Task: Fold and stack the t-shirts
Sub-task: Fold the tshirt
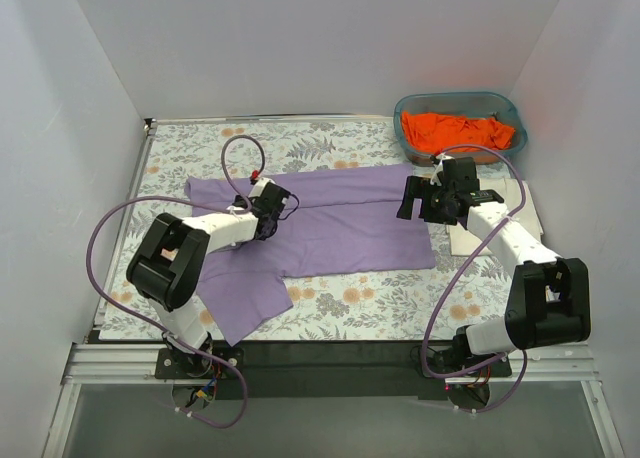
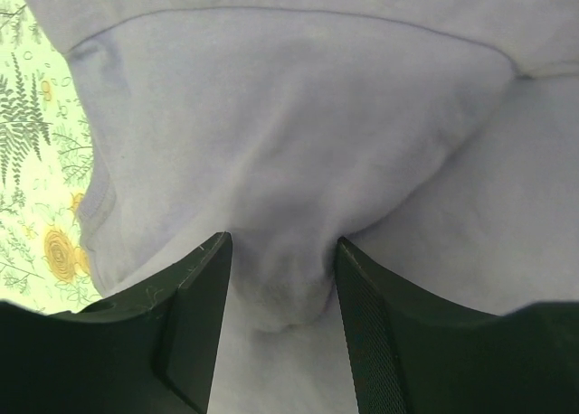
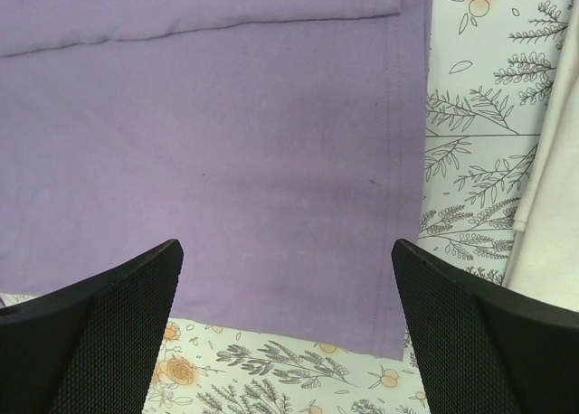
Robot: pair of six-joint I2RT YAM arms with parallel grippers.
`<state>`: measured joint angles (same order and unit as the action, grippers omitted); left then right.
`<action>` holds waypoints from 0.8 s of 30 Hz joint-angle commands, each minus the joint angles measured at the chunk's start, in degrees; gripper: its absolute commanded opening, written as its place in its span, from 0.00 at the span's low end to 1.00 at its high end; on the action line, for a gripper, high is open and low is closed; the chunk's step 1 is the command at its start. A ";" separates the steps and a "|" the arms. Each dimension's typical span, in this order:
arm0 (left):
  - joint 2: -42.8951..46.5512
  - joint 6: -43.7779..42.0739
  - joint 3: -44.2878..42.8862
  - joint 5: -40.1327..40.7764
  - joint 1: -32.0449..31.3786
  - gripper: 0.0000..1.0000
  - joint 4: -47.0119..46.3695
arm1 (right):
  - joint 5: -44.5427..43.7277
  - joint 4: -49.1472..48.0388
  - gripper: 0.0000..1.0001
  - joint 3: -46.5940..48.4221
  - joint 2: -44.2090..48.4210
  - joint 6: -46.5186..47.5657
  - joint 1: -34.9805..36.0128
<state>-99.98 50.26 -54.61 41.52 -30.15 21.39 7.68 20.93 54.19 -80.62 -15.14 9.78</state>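
Matt lavender cloth shirt (image 1: 350, 228), matt floral tablecloth (image 1: 330, 143), glossy teal plastic basket (image 1: 450, 100), mesh-textured right pincer pads (image 3: 118, 342).

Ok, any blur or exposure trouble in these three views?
Top external: even light, sharp. Left wrist: the lavender-purple cloth t-shirt looks pale, washed out and soft. Right wrist: crisp, its stitching visible.

Left pincer (image 2: 280, 256) lets go of a fold of the lavender t-shirt (image 2: 298, 143); right pincer (image 3: 287, 248) hovers, fingers spread wide.
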 commanded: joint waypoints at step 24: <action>-5.40 1.48 -20.45 -5.83 14.77 0.56 2.94 | 1.72 0.25 0.87 0.56 0.81 1.51 -0.20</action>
<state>-107.48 47.57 -73.25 37.52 -15.55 21.15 8.80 20.97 54.19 -81.06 -14.61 9.76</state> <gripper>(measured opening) 0.558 0.868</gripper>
